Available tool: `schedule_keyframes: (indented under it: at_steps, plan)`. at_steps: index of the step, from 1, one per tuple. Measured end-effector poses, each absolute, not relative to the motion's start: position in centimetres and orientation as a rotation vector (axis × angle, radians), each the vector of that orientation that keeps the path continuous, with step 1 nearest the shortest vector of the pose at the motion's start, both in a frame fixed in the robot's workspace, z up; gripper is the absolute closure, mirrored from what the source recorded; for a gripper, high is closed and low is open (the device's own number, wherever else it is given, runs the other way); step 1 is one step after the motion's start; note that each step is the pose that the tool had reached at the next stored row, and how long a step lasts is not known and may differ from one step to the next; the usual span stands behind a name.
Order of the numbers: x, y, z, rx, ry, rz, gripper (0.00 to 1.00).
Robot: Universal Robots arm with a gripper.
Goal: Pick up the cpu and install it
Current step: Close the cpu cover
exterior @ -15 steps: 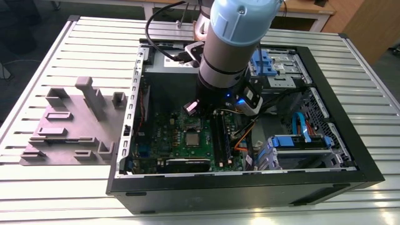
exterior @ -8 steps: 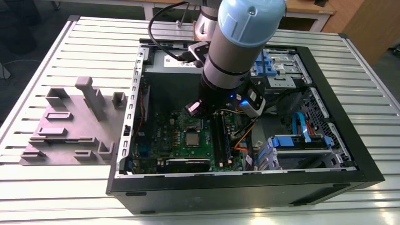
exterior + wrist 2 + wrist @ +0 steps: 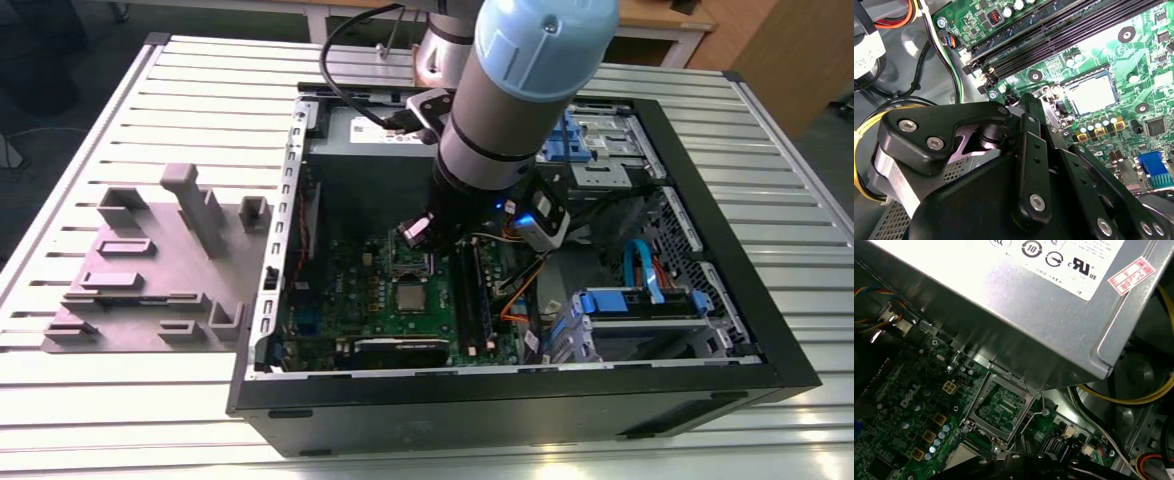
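The cpu (image 3: 407, 297), a small silvery square with a pale rim, lies flat in a dark square seat on the green motherboard (image 3: 354, 285). It also shows in both wrist views, cpu (image 3: 1093, 93) and cpu (image 3: 961, 456). Right beside it the silver socket frame (image 3: 1001, 405) is swung open, with green board showing through its window. My gripper (image 3: 430, 232) hangs inside the case over that frame, just short of the cpu and apart from it. The gripper (image 3: 1026, 102) has black links in the foreground, and its tip, the gripper (image 3: 1021, 458), sits close above the board.
The big grey box with a white label (image 3: 1029, 305) overhangs the board close to the socket frame. Black memory slots (image 3: 1064, 30) run alongside the cpu. Yellow and black cables (image 3: 884, 115) and blue drive cages (image 3: 641, 300) crowd the case. A grey fixture (image 3: 160, 260) stands outside on the table.
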State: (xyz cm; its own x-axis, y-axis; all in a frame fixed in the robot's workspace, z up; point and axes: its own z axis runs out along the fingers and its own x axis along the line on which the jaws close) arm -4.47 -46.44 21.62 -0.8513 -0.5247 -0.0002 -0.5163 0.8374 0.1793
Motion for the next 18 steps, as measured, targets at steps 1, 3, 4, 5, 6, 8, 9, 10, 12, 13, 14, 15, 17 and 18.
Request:
schedule_keyframes:
  at_steps: [1, 3, 4, 5, 6, 8, 9, 10, 12, 13, 14, 15, 17, 18]
  plan:
    - [-4.4, -46.4, 21.6, 0.840, -2.964, -0.268, 0.90]
    - [-4.3, -46.1, 21.5, 0.840, -2.964, -0.268, 0.90]
    - [-4.3, -45.9, 21.4, 0.840, -2.964, -0.268, 0.90]
    - [-4.3, -45.8, 21.3, 0.840, -2.964, -0.268, 0.90]
    - [-4.3, -45.6, 21.1, 0.840, -2.964, -0.268, 0.90]
    - [-4.3, -45.2, 20.8, 0.838, -2.965, -0.268, 0.90]
    - [-4.3, -45.1, 20.6, 0.837, -2.965, -0.268, 0.90]
    - [-4.3, -45.1, 20.5, 0.836, -2.965, -0.267, 0.90]
    - [-4.3, -45.0, 20.5, 0.834, -2.966, -0.267, 0.90]
    - [-4.3, -44.9, 20.4, 0.834, -2.966, -0.267, 0.90]
    - [-4.3, -44.9, 20.4, 0.833, -2.966, -0.267, 0.90]
    - [-4.3, -44.8, 20.3, 0.832, -2.967, -0.267, 0.90]
    - [-4.3, -44.8, 20.2, 0.831, -2.967, -0.267, 0.90]
    - [-4.3, -44.7, 20.2, 0.831, -2.967, -0.267, 0.90]
